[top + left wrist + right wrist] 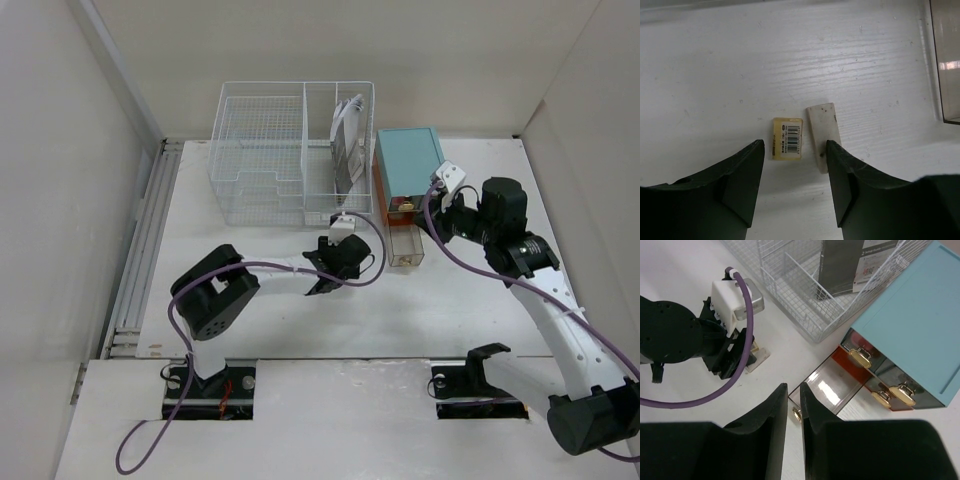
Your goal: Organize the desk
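Note:
The desk (250,310) is a white tabletop. My left gripper (326,278) is open and points down at it. In the left wrist view its fingertips (795,150) frame a yellow eraser with a barcode (787,138) and a dirty white eraser (822,135), both flat on the desk. The right finger (840,170) overlaps the white eraser's near end. My right gripper (436,222) is shut, with a thin gap, and empty. In the right wrist view it (794,386) hangs above the gold knob (797,414) of a pulled-out clear drawer (827,385).
A white wire basket (260,150) holding booklets (348,140) stands at the back. A teal box (408,165) with small drawers sits to its right, its open drawer (405,245) sticking out toward me. White walls border the desk.

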Available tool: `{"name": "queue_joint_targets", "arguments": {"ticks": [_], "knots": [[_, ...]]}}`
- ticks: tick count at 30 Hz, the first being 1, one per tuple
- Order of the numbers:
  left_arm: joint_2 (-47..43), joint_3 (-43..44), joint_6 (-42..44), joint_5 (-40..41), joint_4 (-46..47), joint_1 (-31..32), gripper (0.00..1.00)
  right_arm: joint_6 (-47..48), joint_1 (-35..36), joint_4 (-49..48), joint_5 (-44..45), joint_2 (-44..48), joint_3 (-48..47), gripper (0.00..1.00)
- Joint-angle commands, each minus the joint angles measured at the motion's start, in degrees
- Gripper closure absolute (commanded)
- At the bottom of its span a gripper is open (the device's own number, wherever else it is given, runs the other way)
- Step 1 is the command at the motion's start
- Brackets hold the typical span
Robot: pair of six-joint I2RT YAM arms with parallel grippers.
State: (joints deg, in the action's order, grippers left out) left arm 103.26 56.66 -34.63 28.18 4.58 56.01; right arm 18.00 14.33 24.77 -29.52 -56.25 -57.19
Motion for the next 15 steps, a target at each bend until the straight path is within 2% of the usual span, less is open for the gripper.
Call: {"name": "queue_joint_targets", "arguments": {"ticks": [1, 4, 10, 15], "knots": [[2.03, 1.43, 1.50, -0.50, -1.06, -1.87, 0.50, -0.86, -0.17, -2.89, -1.68, 0.35, -0.12, 0.78], [1.51, 1.43, 1.50, -0.50, -1.06, -3.09, 0.50, -0.86, -0.18, -2.89, -1.68, 0.35, -0.12, 0.78], [-3.94, -3.92, 2.55, -2.33, 2.62, -4.50, 0.50, -0.86, -0.18, -2.89, -1.68, -0.18, -0.12, 0.78], [-3.95, -4.54, 3.08, -4.19, 2.63, -5.73, 0.50, -0.86, -0.18, -2.89, -2.21, -0.70, -0.12, 0.78]]}}
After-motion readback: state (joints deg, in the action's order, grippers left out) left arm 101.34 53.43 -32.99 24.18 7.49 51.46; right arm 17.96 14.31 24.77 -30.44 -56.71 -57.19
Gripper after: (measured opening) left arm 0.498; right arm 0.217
